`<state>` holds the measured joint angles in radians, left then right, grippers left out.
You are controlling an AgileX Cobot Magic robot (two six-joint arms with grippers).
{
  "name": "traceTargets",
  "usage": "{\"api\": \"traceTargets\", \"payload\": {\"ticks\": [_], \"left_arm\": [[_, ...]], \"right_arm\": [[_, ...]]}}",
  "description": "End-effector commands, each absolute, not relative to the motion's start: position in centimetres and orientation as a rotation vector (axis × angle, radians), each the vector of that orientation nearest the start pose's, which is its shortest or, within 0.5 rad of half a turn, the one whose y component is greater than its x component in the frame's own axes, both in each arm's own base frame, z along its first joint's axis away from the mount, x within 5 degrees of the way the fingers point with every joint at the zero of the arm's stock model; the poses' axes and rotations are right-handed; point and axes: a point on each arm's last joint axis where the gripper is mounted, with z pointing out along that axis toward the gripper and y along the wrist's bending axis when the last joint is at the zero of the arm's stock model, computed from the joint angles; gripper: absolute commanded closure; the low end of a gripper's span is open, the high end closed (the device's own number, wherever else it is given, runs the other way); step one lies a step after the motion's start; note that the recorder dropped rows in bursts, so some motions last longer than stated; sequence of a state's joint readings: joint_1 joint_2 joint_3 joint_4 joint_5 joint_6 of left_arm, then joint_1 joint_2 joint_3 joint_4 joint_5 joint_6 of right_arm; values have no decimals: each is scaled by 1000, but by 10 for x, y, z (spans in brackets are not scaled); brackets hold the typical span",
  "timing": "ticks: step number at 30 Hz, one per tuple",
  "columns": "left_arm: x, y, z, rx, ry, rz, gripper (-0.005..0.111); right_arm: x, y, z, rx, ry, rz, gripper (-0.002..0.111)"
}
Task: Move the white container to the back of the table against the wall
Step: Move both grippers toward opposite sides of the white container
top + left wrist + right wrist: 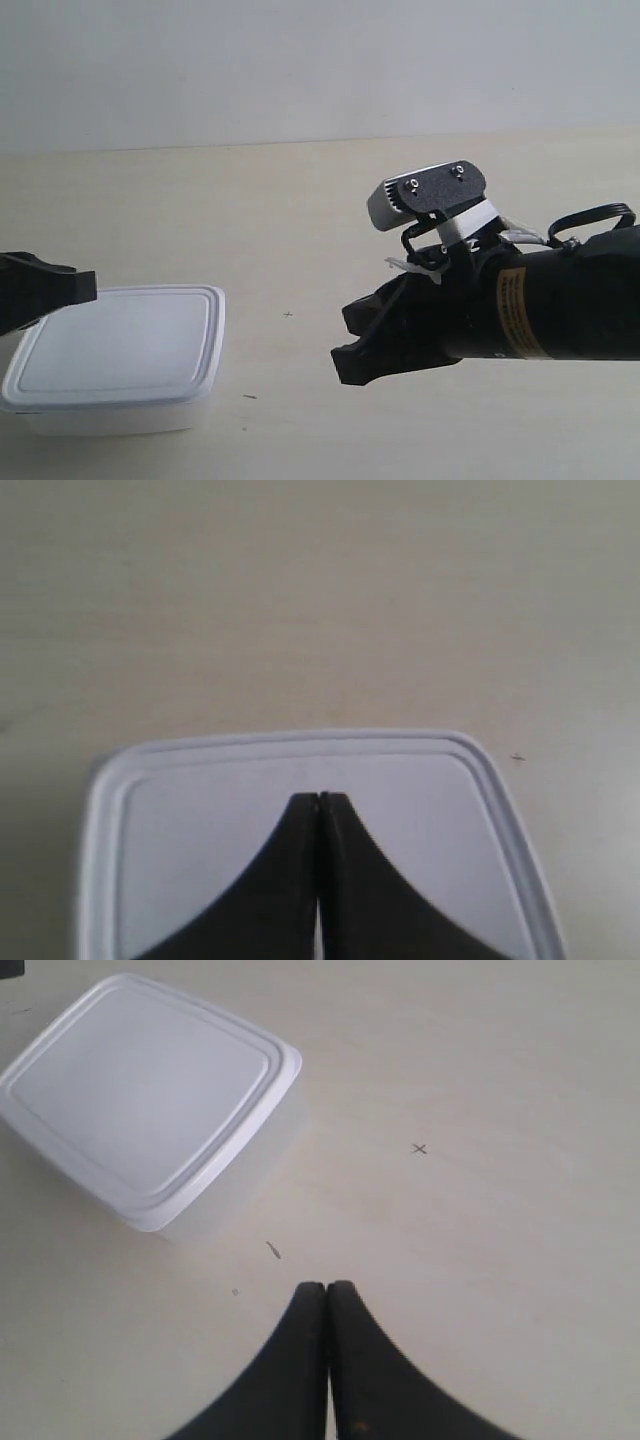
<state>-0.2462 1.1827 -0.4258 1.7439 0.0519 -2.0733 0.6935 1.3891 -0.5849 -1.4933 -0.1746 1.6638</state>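
Work on this job looks hardly begun. The white container (120, 350) sits on the bench (300, 220) low down at the exterior view's left, with its lid on. It is well apart from the wall (300, 70) at the back, and a wide strip of bench lies between the two. The left arm (40, 290) reaches in over the box. Its wrist view shows the left jaws over the middle of the lid, tips pressed tight together and holding nothing. They do not touch the lid but float above it. The right arm (520, 310) is off at the exterior view's right, apart from the box. The right jaws are pressed tight together too, with nothing between them, and they hang over the bench near a tiny cross mark (419, 1148). So no part of the trip to the wall looks done. All of it is left: the box has to go the whole way back until it meets the wall. I think the left arm is the one set to do it, since it is right over the box. With its jaws closed like that, it may push or slide the box, or it may have to open up first to take hold.
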Motion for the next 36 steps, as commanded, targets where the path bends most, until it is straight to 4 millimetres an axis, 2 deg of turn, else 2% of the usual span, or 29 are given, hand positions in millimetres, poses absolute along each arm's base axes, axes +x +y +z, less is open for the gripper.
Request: {"api": "traceTargets", "payload": {"ticks": [1,6,12,16,22,27,36], "left_arm": [[208,-31,203,-174,2225,-152,107],[207,-8,200,-278,2210,-37,107],[209,10,193,-387,2234,17,107],[215,10,174,-407,2326,0,107],[225,9,147,-413,2449,14,107],[230,5,138,-415,2497,-27,107],[231,-2,133,-405,2534,-119,107]], "right_arm": [[190,179,204,-733,2218,624,108],[181,188,204,-886,2182,741,108],[180,195,198,-958,2190,808,108],[180,205,188,-1017,2212,830,108],[170,233,178,-1180,2165,802,108],[168,250,171,-1215,2165,727,108],[171,287,147,-1322,2171,754,108]]}}
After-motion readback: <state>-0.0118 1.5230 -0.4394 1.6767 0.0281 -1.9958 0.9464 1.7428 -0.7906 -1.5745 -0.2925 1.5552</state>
